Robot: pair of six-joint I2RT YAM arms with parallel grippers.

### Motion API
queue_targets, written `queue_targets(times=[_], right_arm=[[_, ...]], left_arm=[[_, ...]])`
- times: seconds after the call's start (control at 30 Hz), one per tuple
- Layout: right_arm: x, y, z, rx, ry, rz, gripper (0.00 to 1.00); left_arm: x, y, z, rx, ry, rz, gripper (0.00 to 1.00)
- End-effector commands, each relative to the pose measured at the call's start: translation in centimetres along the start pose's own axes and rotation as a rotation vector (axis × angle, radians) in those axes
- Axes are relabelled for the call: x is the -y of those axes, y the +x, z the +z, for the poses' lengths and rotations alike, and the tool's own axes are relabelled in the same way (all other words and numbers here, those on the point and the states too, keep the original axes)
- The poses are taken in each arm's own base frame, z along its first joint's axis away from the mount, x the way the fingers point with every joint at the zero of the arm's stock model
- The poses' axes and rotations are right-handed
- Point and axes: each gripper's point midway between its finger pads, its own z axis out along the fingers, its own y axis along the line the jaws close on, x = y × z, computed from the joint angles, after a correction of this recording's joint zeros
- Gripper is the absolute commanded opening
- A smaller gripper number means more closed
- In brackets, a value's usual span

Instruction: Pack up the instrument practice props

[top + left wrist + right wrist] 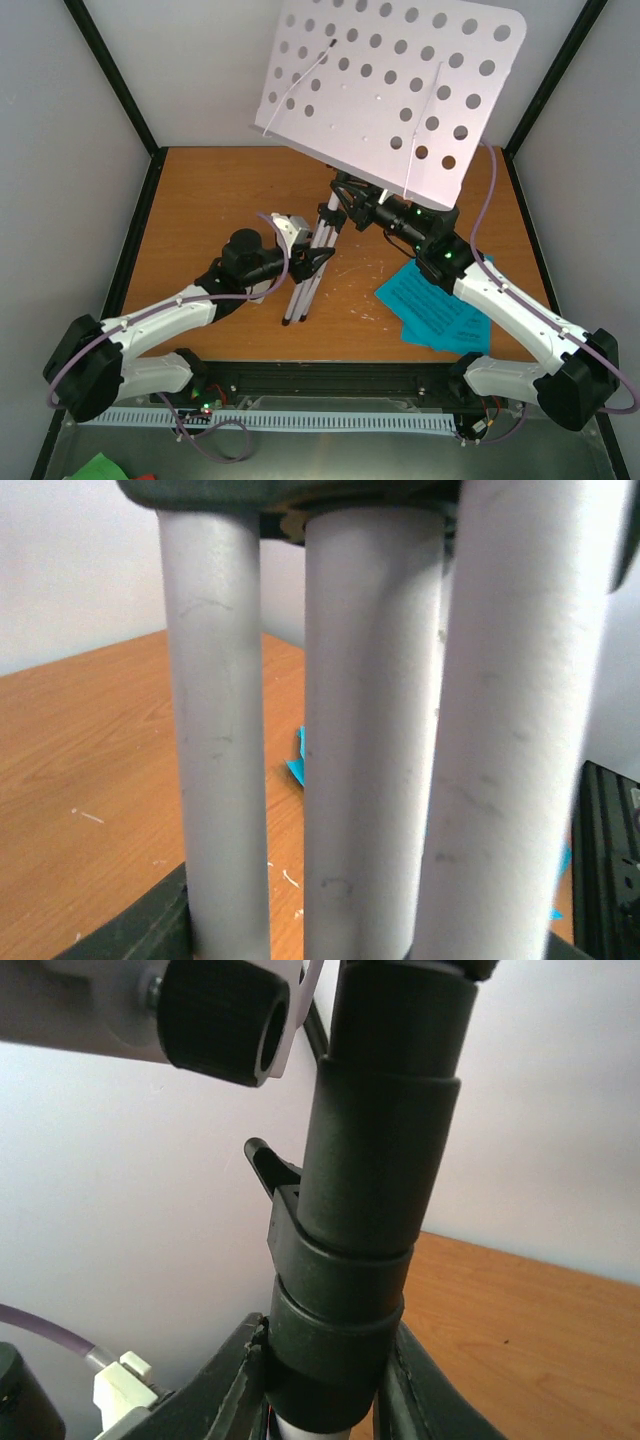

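Top external view: right claw [372, 207] pinches the music stand [390, 90] pole under the tray. Left claw [312, 250] is around its legs; cannot tell if squeezing.

The left white-and-black arm [160, 322] lies low and angled inward. Its left gripper [305, 258] has the folded legs of the pale lilac tripod music stand [365, 120] between its jaws; whether they press is unclear. The right arm [500, 300] stretches inward. Its right gripper [352, 203] clamps the stand's black shaft, with fingers [232, 1385] on both sides.
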Motion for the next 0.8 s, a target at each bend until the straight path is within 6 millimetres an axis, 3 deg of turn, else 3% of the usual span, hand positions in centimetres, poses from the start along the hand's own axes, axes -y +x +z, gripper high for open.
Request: queue_targets(times=[0.0, 0.1, 0.23, 0.5, 0.63, 0.7, 0.77], right_arm=[[5.8, -2.3, -1.1, 0.188, 0.195, 0.043, 0.03], [9.1, 0.5, -1.5, 0.196, 0.250, 0.110, 0.03], [12.3, 5.8, -1.4, 0.139, 0.318, 0.164, 0.03], [16.3, 13.8, -1.3, 0.007, 0.418, 0.225, 0.06], [17.4, 16.1, -1.6, -0.024, 0.442, 0.228, 0.18], [17.7, 16.9, -1.9, -0.028, 0.443, 0.225, 0.35], [17.7, 17.4, -2.2, -0.023, 0.436, 0.227, 0.44]], left_arm=[[1.5, -3.7, -1.4, 0.050, 0.025, -0.029, 0.00], [1.2, -2.5, -0.9, -0.030, 0.012, -0.066, 0.00], [0.8, -1.5, -0.5, -0.069, 0.000, -0.114, 0.00], [-1.4, 1.5, 1.4, -0.156, -0.074, -0.198, 0.00], [-2.7, 1.9, 2.1, -0.168, -0.109, -0.237, 0.00], [-2.9, 1.7, 2.3, -0.162, -0.102, -0.252, 0.00], [-2.6, 1.5, 2.3, -0.151, -0.077, -0.250, 0.00]])
